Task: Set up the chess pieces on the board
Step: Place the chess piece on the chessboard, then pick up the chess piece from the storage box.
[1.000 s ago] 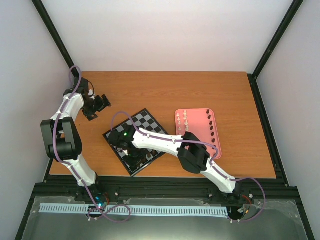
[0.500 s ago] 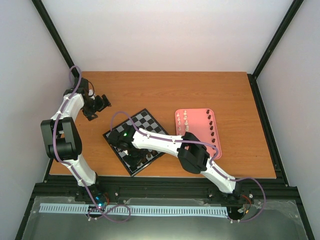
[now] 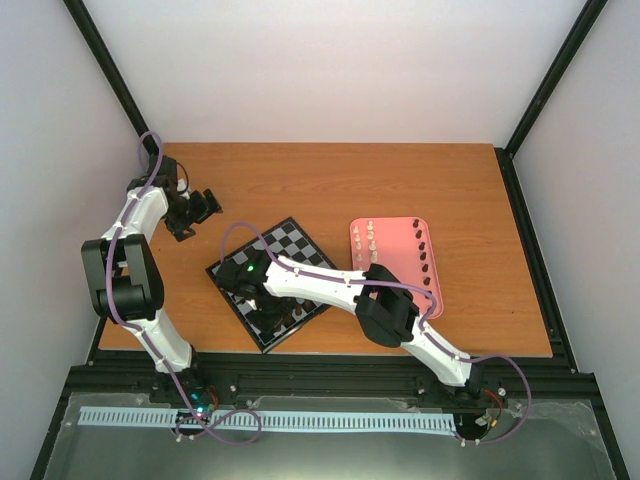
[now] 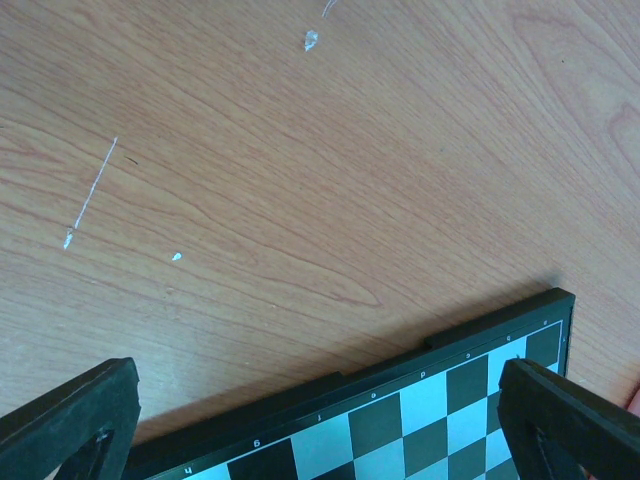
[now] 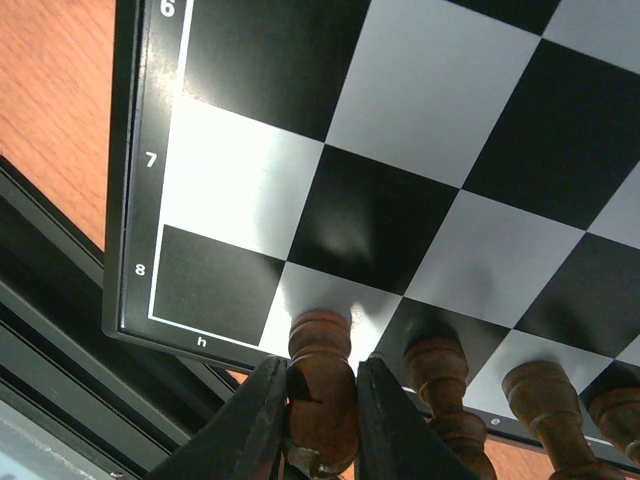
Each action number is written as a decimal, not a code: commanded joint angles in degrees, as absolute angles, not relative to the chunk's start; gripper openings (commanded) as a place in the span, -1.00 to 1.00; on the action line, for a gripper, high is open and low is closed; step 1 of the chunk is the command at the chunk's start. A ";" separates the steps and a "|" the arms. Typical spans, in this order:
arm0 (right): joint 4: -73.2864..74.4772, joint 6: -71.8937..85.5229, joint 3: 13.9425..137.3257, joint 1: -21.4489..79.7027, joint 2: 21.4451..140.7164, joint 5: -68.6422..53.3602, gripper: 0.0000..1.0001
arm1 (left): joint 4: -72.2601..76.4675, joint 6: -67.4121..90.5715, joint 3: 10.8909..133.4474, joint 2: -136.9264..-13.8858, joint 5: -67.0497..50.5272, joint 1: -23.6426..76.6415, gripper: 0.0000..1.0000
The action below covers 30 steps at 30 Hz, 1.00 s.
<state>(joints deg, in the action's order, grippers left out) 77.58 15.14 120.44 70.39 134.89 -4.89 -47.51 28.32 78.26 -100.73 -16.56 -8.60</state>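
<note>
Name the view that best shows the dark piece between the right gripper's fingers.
Right wrist: the dark piece shows close up, the right gripper clamped around it by the h8 corner of the board. Top external hides it under the right arm. Left wrist misses it.

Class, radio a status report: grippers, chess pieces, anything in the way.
Right gripper shut on dark brown piece, board edge row. Left gripper open over table. Neighbouring brown piece close alongside.

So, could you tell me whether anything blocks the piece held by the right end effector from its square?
Nothing visible does. The right end effector holds a dark brown piece at the pale square beside h8; neighbouring pieces stand aside.
</note>
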 commanded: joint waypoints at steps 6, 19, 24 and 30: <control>77.01 13.26 121.54 70.57 134.44 -5.71 -0.44 | -46.85 28.01 79.12 -98.96 -16.98 -8.35 1.00; 79.22 10.79 129.09 70.53 132.22 -2.76 -0.21 | -47.59 27.95 80.09 -99.05 -16.88 -8.35 0.99; 81.82 11.40 131.86 69.90 130.23 0.30 -0.09 | -47.90 27.91 80.56 -98.90 -16.88 -8.30 1.00; 78.31 16.75 119.19 61.59 119.02 2.99 -0.01 | -48.06 27.60 80.52 -98.12 -16.84 -8.32 1.00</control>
<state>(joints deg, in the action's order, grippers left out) 78.83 12.82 126.96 68.16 128.33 -0.93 -47.59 28.29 78.30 -100.68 -16.53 -8.60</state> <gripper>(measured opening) 0.490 0.999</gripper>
